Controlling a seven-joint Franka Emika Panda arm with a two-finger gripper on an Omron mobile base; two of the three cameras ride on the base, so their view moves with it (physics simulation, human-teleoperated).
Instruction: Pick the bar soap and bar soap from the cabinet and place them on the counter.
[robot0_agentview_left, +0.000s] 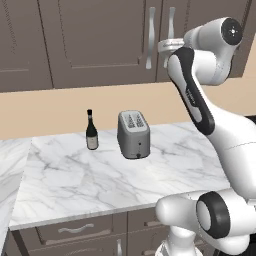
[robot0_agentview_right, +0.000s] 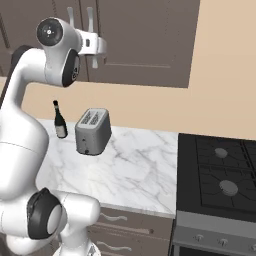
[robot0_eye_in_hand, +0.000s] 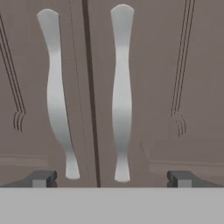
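While wide open, gripper (robot0_eye_in_hand: 112, 178) empty.

Hand view close on cabinet (robot0_eye_in_hand: 153, 87)

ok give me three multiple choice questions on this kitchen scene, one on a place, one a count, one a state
1. Where is the toaster relative to the wine bottle, in the left base view?
A. on its left
B. on its right
C. on top of it

2. How many silver handles does the hand view show?
A. one
B. two
C. four

3. The cabinet doors are:
A. shut
B. wide open
C. missing

Answers: 1 B, the toaster stands right of the bottle on the counter; 2 B, two curved handles side by side; 3 A, both doors meet at the seam, open pincer facing them.
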